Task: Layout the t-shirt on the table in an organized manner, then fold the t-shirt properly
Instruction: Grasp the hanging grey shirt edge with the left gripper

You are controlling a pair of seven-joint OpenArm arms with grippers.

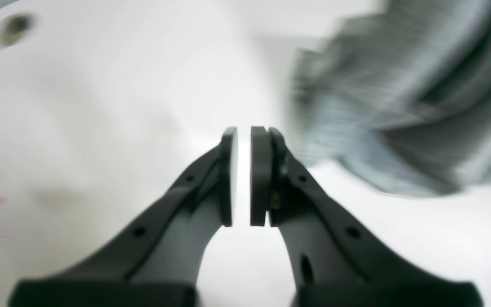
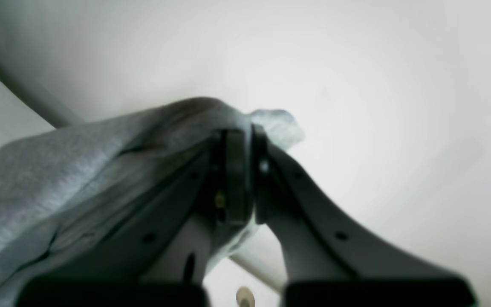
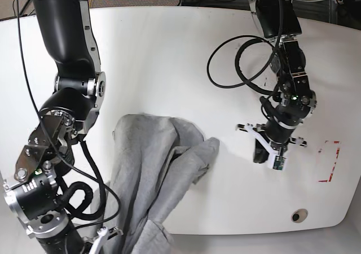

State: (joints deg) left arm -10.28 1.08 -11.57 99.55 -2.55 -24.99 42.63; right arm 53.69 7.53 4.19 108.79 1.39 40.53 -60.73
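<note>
The grey t-shirt (image 3: 163, 169) lies bunched and creased on the white table (image 3: 169, 56), trailing down to the front edge. In the right wrist view my right gripper (image 2: 247, 170) is shut on a fold of the t-shirt (image 2: 70, 170), and the cloth hangs off to its left. My left gripper (image 3: 259, 152) hovers over bare table to the right of the shirt's nearest corner. Its fingers (image 1: 228, 175) stand almost together with nothing between them. The t-shirt (image 1: 403, 98) shows blurred at the upper right of the left wrist view.
A round grommet hole (image 3: 298, 215) sits near the front right edge, also seen as a hole (image 1: 13, 29) from the left wrist. A red-outlined rectangle mark (image 3: 330, 161) lies right of the left arm. A black cable loop (image 3: 237, 62) hangs by that arm.
</note>
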